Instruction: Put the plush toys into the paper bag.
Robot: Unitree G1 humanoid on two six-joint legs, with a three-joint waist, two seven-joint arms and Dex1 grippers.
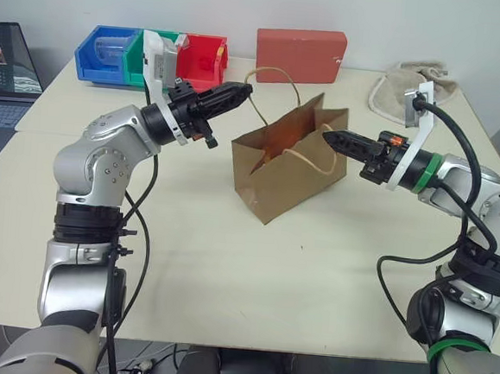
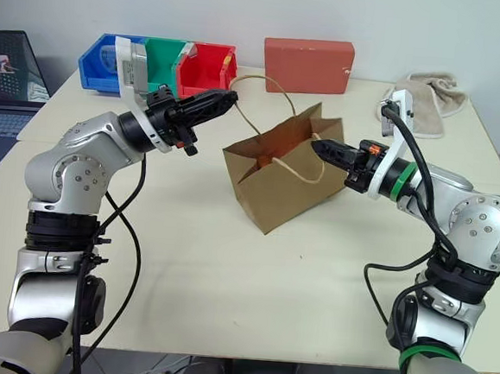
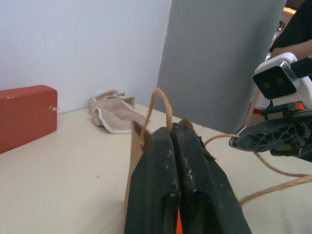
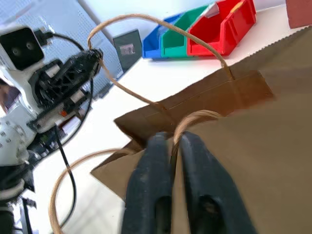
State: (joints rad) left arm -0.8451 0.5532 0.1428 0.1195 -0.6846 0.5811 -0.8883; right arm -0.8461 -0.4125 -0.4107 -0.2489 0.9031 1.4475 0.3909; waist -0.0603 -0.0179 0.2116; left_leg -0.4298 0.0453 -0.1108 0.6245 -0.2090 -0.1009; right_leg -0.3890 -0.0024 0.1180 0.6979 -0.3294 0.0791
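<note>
Paper bag [image 1: 281,174] stands upright mid-table, mouth open, something orange inside. Left gripper [image 1: 240,90] has its fingers pinched on the rear cord handle [image 1: 272,76] above the bag's left top edge. Right gripper [image 1: 330,138] is pinched on the front handle [image 4: 192,118] at the right rim. Behind: red-orange box [image 1: 300,56], towel [image 1: 405,88], coloured bins [image 1: 152,56] along the far edge. Bare table [image 1: 251,282] in front of the bag up to the near edge.

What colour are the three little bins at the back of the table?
The bins are blue, green and red, in that order from the robot's left; clearest in the right eye view.
</note>
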